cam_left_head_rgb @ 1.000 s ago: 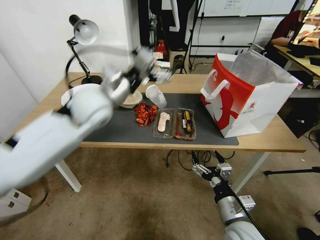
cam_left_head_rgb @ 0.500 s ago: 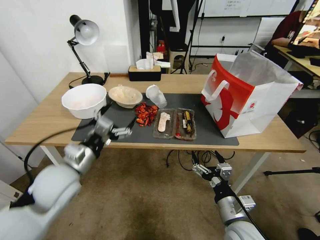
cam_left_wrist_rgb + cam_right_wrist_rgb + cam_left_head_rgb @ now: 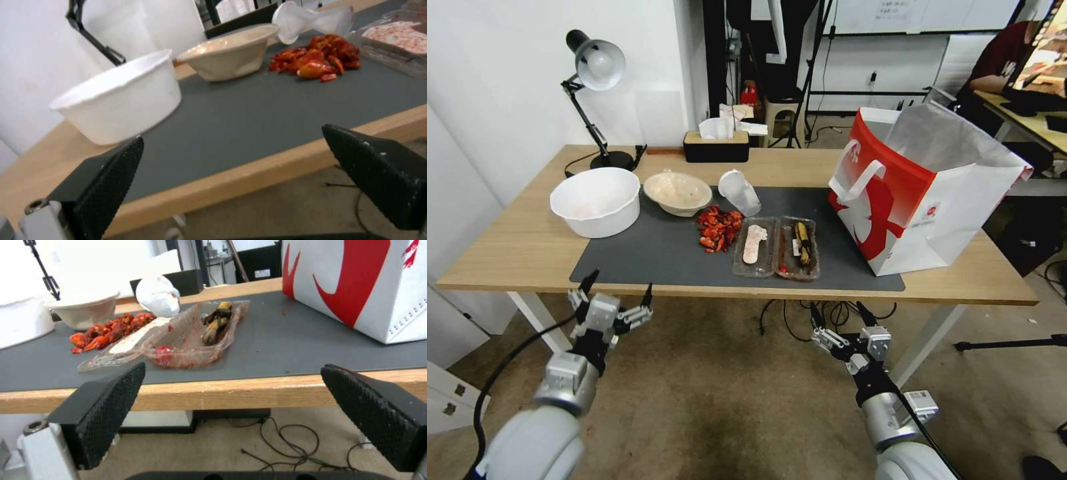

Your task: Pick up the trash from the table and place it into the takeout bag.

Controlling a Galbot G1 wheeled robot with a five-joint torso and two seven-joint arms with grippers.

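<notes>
Holding both arms low, off the table [image 3: 527,247] front edge: left gripper [image 3: 616,301] at 7 o'clock, right gripper [image 3: 842,320] at 5, jaws wide, empty. Trash on my mat [image 3: 654,257]: red scraps [image 3: 719,228], clear tray [image 3: 776,247]. Takeout bag [image 3: 924,193] at 2, mouth open to receive.

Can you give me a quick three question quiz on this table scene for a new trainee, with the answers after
1. True or false: the left gripper holds a piece of trash.
2. Which item lies tipped on its side on the dark mat? A) white bowl B) clear plastic cup C) beige shallow bowl
3. On which end of the table does the takeout bag stand, the robot's left or right?

Key: 1 false, it is open and empty below the table edge, as is the right gripper. 2 B. 3 right.
</notes>
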